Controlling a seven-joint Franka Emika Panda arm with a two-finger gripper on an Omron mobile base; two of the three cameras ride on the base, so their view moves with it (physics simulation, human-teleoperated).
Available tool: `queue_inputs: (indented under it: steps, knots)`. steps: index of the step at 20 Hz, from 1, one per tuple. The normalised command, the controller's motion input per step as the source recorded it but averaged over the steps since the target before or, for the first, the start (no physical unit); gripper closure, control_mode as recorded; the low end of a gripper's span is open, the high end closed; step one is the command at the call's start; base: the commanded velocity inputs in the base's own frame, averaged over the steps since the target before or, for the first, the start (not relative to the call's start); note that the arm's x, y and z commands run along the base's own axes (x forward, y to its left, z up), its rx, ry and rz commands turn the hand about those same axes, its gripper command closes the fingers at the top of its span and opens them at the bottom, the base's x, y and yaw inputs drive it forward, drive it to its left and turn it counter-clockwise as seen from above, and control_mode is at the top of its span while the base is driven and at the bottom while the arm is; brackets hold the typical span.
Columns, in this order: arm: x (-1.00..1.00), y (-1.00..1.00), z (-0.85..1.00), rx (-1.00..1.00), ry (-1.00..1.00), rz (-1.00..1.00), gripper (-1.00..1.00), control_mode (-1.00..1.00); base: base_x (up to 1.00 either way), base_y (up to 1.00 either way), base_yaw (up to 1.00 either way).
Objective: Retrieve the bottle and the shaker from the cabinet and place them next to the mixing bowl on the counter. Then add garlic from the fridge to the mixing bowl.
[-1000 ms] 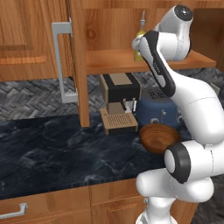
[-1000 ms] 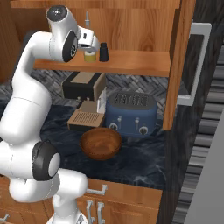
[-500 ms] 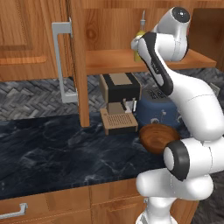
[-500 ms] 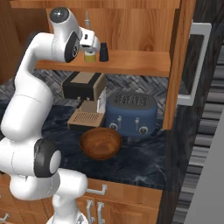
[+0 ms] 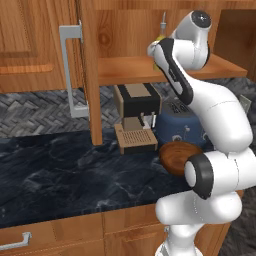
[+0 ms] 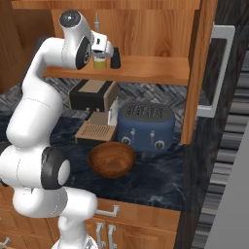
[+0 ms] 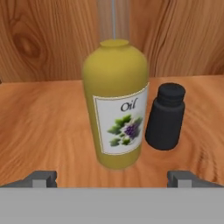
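A yellow oil bottle [image 7: 116, 105] with a white label stands upright on the wooden cabinet shelf [image 7: 39, 127]. A small black shaker [image 7: 165, 117] stands just to its right, close beside it. My gripper [image 7: 113, 179] is open, one fingertip on each side of the bottle's base and short of it, holding nothing. In the right base view the hand is up at the shelf, in front of the bottle [image 6: 100, 62] and the shaker [image 6: 115, 60]. The wooden mixing bowl [image 6: 112, 158] sits on the dark counter below. The garlic is out of view.
A coffee machine [image 6: 92, 99] and a blue toaster [image 6: 146, 125] stand under the shelf, behind the bowl. The open cabinet door [image 6: 202, 73] with its grey handle hangs to the right of the shelf. The other door [image 5: 85, 70] is on the left.
The arm has eased a little closer to the bottle on the shelf. The jaws have stayed open, and the bottle and shaker have not moved.
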Motion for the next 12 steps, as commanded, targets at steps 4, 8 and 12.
queue_inputs:
  steps: [4,8,12]
  knots:
    - [0.27,0.00,-0.11,0.00,0.00,0.00,-1.00,-1.00,0.00,0.00,0.00]
    - [0.21,0.00,-0.03,0.00,0.00,0.00,-1.00,-1.00,0.00,0.00,0.00]
    - [0.19,0.00,-0.04,0.00,0.00,0.00,-1.00,-1.00,0.00,0.00,0.00]
